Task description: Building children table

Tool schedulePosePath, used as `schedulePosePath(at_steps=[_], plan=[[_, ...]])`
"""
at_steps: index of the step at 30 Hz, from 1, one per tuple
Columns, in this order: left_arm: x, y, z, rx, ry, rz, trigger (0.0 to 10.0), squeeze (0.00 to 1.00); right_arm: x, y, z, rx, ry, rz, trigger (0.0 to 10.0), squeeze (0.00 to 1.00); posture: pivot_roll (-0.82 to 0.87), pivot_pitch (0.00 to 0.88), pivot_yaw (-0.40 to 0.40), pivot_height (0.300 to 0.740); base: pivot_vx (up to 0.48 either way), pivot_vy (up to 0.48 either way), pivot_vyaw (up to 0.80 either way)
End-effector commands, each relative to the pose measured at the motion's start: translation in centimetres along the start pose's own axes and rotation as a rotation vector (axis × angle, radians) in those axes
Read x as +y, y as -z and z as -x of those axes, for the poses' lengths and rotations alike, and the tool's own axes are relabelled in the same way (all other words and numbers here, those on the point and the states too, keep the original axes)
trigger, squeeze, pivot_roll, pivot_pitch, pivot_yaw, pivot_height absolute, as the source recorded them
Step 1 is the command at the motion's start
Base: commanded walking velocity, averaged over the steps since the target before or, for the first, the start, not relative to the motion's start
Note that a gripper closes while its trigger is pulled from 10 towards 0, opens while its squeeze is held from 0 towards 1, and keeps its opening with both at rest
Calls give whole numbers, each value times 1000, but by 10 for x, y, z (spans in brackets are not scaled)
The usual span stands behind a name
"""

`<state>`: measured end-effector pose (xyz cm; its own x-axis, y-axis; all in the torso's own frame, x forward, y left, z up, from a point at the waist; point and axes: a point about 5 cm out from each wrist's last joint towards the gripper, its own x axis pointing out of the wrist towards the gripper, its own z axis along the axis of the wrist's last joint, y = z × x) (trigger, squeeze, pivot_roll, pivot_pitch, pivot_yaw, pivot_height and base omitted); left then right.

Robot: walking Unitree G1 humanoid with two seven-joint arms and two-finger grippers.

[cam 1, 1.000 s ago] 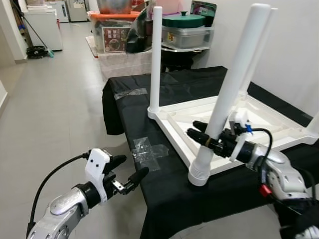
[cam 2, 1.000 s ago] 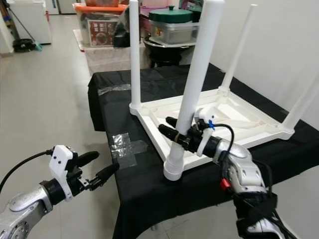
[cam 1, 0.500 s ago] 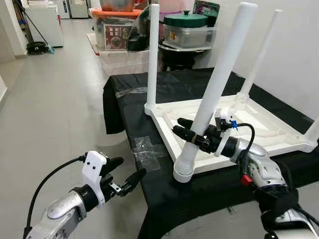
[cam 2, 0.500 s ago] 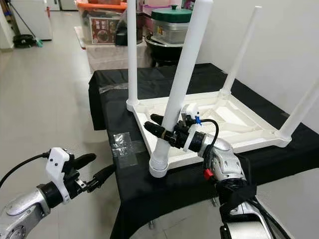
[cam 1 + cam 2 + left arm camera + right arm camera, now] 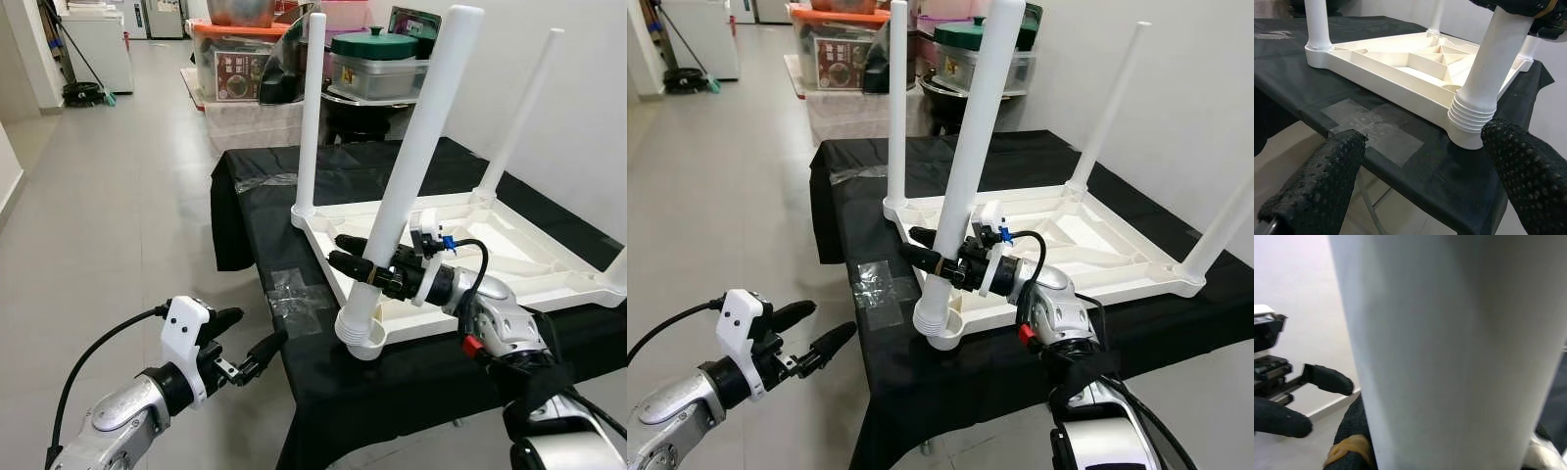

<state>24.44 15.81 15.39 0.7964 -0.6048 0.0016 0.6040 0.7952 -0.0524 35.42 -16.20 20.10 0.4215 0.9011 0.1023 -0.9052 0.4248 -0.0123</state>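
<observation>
Left eye view showed my right gripper (image 5: pixel 355 261) clamped around the fourth leg (image 5: pixel 411 176), tilted, its ribbed end at the near corner of the upturned tabletop (image 5: pixel 490 245) on the black cloth (image 5: pixel 294 211). My left gripper (image 5: pixel 247 341) hung spread, off the edge. Next, I judged, the leg needed straightening and seating in its socket.

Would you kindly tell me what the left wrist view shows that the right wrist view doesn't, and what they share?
Left wrist view alone: the upturned white tabletop on the black cloth, clear tape patches and the leg's ribbed base.

Right wrist view alone: the left gripper seen from across, fingers apart, over the floor.

Both: the tilted white table leg.
</observation>
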Motion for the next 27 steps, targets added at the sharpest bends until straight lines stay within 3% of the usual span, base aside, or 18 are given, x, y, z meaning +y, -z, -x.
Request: schedulePosePath(at_steps=[1, 12, 27], plan=[[-2, 4, 0, 13, 5, 25, 10000, 0, -8, 1, 13, 20, 47, -8, 0, 0, 117, 0, -84, 740, 0, 0, 0], [-1, 4, -2, 13, 12, 27, 10000, 0, -13, 13, 39, -21, 152, -88, 0, 0, 101, 0, -68, 740, 0, 0, 0], [0, 3, -3, 19, 24, 25, 10000, 0, -3, 28, 38, -16, 127, -130, 0, 0, 101, 0, -63, 740, 0, 0, 0]])
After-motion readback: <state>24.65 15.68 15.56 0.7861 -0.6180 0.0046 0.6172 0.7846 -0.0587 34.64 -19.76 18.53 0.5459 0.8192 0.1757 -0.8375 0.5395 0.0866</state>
